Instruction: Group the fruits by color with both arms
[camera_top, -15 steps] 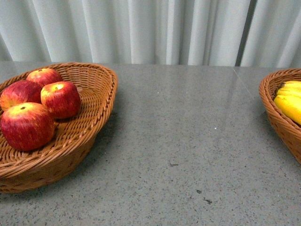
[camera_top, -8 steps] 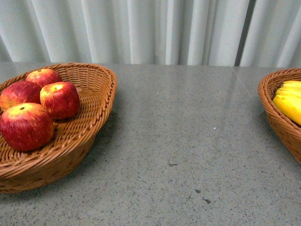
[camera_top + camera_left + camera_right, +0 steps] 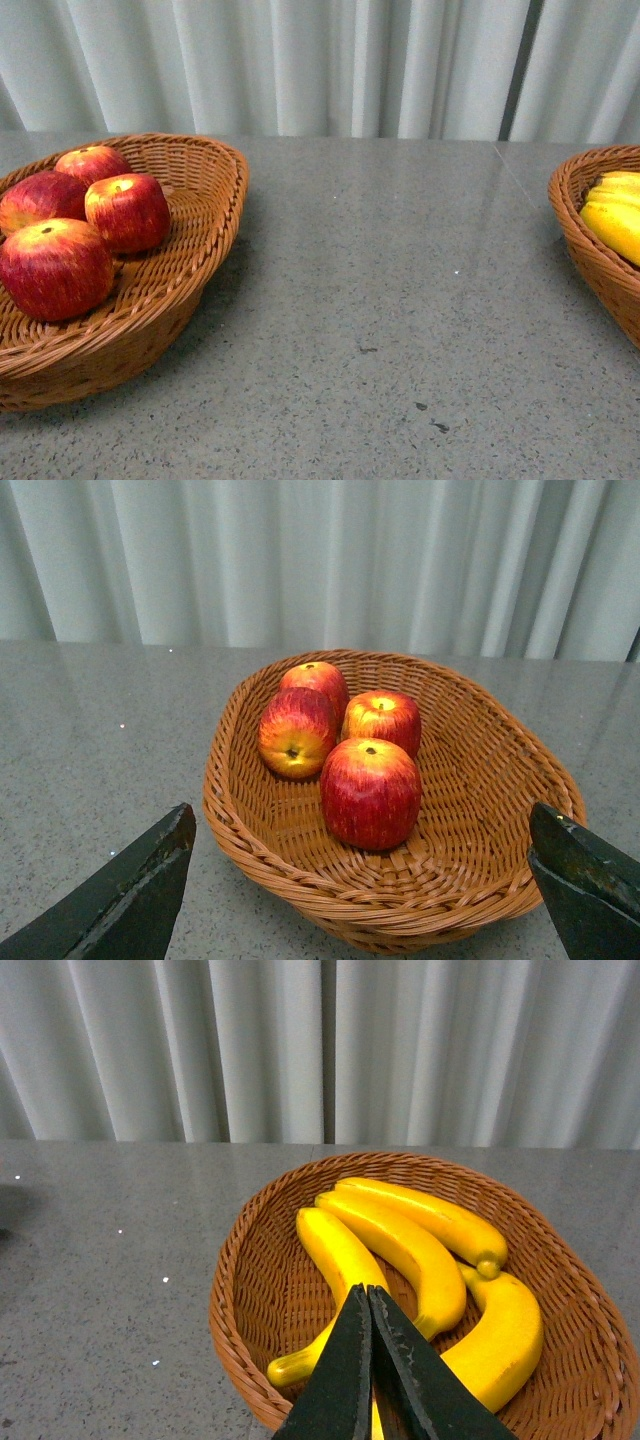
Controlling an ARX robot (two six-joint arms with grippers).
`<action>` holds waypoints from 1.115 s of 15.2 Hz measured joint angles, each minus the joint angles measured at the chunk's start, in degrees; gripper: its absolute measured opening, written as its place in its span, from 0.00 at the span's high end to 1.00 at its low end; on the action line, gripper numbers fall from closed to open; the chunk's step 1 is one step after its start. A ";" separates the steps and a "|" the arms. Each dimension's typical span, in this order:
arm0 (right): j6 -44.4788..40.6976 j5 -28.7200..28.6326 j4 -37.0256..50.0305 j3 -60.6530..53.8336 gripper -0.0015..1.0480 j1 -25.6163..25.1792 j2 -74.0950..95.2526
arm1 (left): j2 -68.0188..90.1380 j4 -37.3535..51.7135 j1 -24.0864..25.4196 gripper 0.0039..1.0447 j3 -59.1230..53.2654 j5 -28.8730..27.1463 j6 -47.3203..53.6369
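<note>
front view: a grey speckled table (image 3: 400,300) runs across the frame with pale curtains (image 3: 320,65) behind it. at the left edge sits a woven brown basket (image 3: 190,290) holding four red apples (image 3: 127,212), packed close together. at the right edge a second woven basket (image 3: 585,240) is cut off by the frame, with yellow bananas (image 3: 612,215) inside it. neither of my arms shows in this view.

left wrist view: the apple basket fills the centre of the frame. my left gripper (image 3: 365,900) has its dark fingers (image 3: 130,900) far apart, one in the lower left corner and one in the lower right, holding nothing.

right wrist view: four bananas lie side by side in their basket in the lower right of the frame. my right gripper (image 3: 372,1360) has its two dark fingers (image 3: 345,1370) pressed together at the bottom centre, in front of the bananas, with nothing between them.
</note>
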 joint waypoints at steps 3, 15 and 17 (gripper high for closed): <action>0.00 -0.09 0.24 -1.42 0.98 0.04 -1.03 | 0.00 0.00 0.00 0.06 0.00 -0.02 0.00; 0.09 -0.09 0.46 -3.72 0.66 0.04 -3.61 | 0.00 0.02 0.00 0.06 0.00 -0.02 0.00; 0.09 -0.07 0.46 -3.72 0.40 0.04 -3.61 | 0.00 0.02 0.00 0.06 0.00 -0.02 0.00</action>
